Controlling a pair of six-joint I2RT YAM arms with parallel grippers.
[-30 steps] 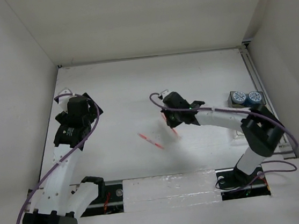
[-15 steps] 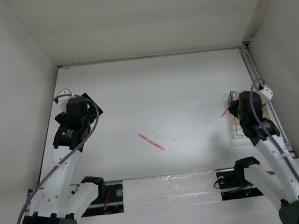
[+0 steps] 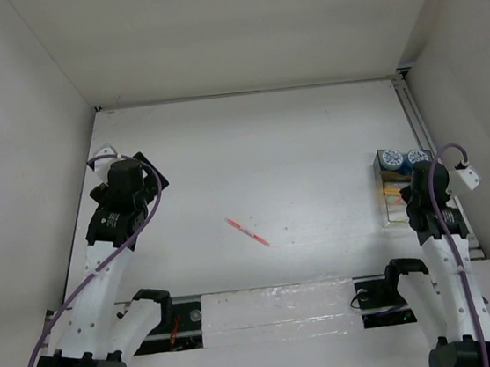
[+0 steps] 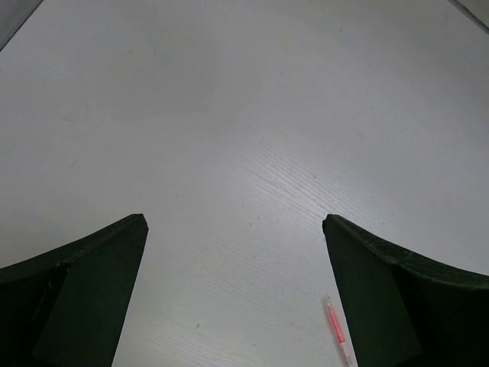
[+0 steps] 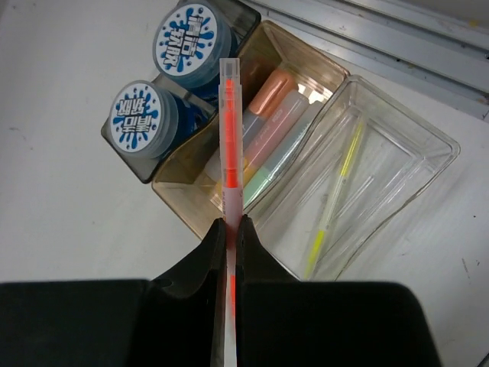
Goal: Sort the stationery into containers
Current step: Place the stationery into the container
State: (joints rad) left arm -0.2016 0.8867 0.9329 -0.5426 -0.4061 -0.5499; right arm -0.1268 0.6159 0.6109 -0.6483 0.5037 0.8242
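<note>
Right wrist shows the right tool (image 5: 229, 229) pinching a red-pink pen (image 5: 229, 130) over the tray (image 5: 439, 164). At the tray's end, two tubs (image 5: 186, 40) bear blue splash lettering, unreadable. The left tool (image 4: 233, 222) is spread.
</note>
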